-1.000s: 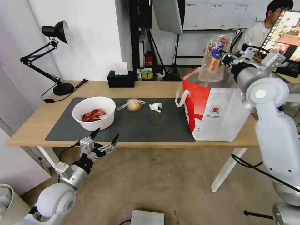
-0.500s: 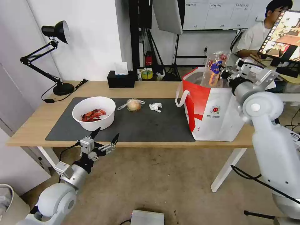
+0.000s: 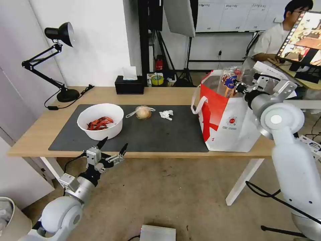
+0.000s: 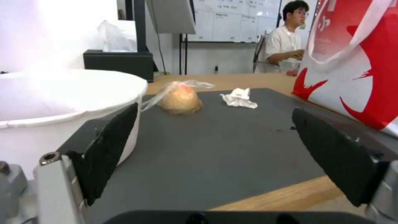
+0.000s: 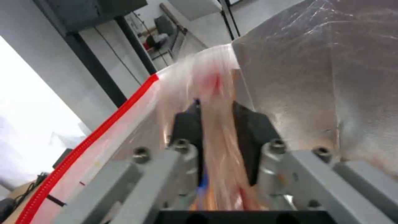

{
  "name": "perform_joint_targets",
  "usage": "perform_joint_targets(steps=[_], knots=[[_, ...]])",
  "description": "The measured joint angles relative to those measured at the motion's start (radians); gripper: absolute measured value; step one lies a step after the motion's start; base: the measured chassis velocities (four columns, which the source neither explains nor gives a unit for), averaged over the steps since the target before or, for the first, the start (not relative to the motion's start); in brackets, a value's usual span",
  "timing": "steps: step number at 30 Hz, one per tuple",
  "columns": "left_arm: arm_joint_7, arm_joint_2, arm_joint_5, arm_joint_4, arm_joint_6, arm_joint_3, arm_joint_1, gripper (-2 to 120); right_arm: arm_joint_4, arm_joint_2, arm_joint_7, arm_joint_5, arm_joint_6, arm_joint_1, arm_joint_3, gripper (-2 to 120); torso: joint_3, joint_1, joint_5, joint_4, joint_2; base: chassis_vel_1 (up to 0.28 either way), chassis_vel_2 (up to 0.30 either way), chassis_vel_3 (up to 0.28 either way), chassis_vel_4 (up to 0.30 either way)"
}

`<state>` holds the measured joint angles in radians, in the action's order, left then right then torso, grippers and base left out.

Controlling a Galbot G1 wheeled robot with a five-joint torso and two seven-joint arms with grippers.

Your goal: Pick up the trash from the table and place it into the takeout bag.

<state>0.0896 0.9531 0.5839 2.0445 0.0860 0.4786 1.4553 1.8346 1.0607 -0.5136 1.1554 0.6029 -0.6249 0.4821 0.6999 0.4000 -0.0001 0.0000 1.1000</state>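
the left gripper (image 3: 112, 151) hangs idle with its fingers spread just off the table's (image 3: 160, 95) near edge, in front of the bowl (image 3: 100, 121). on the mat (image 3: 160, 137), toward its far edge, the small bag (image 3: 143, 112) and the tissue (image 3: 166, 114) lie untouched. at the table's right end, the right gripper (image 3: 238, 87), pinching the clamshell tray (image 3: 228, 81), has lowered it from above the takeout bag (image 3: 230, 117) into its mouth; release looks close.

Clamshell tray (image 3: 229, 82) upright in takeout bag (image 3: 230, 124).
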Motion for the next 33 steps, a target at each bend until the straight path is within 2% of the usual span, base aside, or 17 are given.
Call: perform_joint_targets(steps=[6,11,13,15,17,19,21,23,25,27,29,31,32,33], knots=[[-0.001,-0.002,0.000,0.000,-0.002,0.003,0.003,100,-0.003,-0.012,0.003,0.018,0.010,0.006,0.000,44,0.000,0.000,0.0001,-0.0001,0.000,0.000,0.000,0.000,0.000],[-0.001,-0.002,0.000,0.001,-0.002,0.004,0.003,100,-0.003,-0.016,0.026,0.018,0.010,0.013,-0.004,56,0.000,0.000,0.0001,-0.0001,0.000,0.000,0.000,0.000,0.000],[-0.001,-0.005,0.000,0.002,-0.003,0.007,0.003,100,-0.006,-0.025,0.064,0.018,0.000,0.041,-0.019,69,0.000,0.000,0.0001,0.0000,0.000,0.000,0.000,0.000,0.000],[-0.001,-0.005,0.000,0.003,-0.003,0.007,0.003,100,-0.008,-0.028,0.074,0.018,-0.002,0.049,-0.023,72,0.000,0.000,0.0001,0.0000,0.000,0.000,0.000,0.000,0.000],[-0.001,-0.005,0.000,0.003,-0.003,0.009,0.004,100,-0.009,-0.039,0.109,0.017,-0.012,0.071,-0.035,84,0.000,0.000,0.0001,0.0000,0.000,0.000,0.000,0.000,0.000],[-0.001,-0.004,0.000,0.003,-0.003,0.009,0.004,100,-0.009,-0.041,0.121,0.017,-0.015,0.075,-0.039,88,0.000,0.000,0.0001,0.0000,0.000,0.000,0.000,0.000,0.000],[-0.001,-0.004,0.000,0.003,-0.003,0.010,0.005,100,-0.006,-0.054,0.178,0.007,-0.028,0.091,-0.060,96,0.000,0.000,0.0000,-0.0001,0.000,0.000,0.000,0.000,0.000],[-0.001,-0.004,0.000,0.003,-0.003,0.010,0.005,100,-0.006,-0.054,0.178,0.007,-0.028,0.091,-0.060,96,0.000,0.000,0.0000,-0.0001,0.000,0.000,0.000,0.000,0.000],[-0.002,-0.004,0.000,0.003,-0.003,0.015,0.005,100,0.022,-0.075,0.309,-0.068,-0.050,0.101,-0.120,100,0.000,0.000,0.0000,0.0000,0.000,0.000,0.000,0.000,0.000],[-0.002,-0.004,0.000,0.003,-0.003,0.017,0.004,100,0.030,-0.079,0.335,-0.085,-0.053,0.101,-0.131,100,0.000,0.000,0.0000,0.0000,0.000,0.000,0.000,0.000,0.000],[-0.002,-0.004,0.001,-0.001,-0.003,0.026,0.004,100,0.077,-0.095,0.453,-0.163,-0.080,0.077,-0.178,100,0.000,0.000,-0.0003,0.0001,0.000,0.000,0.000,0.000,0.000],[-0.002,-0.004,0.001,-0.002,-0.003,0.028,0.004,100,0.083,-0.097,0.470,-0.174,-0.084,0.071,-0.184,100,0.000,0.000,-0.0002,0.0001,0.000,0.000,0.000,0.000,0.000],[-0.002,-0.005,0.002,-0.004,-0.003,0.036,0.006,100,0.115,-0.113,0.541,-0.249,-0.103,0.030,-0.215,100,0.000,0.000,-0.0001,0.0001,0.000,0.000,0.000,0.000,0.000],[-0.001,-0.006,0.002,-0.005,-0.003,0.040,0.008,100,0.129,-0.122,0.566,-0.290,-0.117,0.007,-0.229,100,0.000,0.000,-0.0001,0.0002,0.000,0.000,0.000,0.000,0.000]])
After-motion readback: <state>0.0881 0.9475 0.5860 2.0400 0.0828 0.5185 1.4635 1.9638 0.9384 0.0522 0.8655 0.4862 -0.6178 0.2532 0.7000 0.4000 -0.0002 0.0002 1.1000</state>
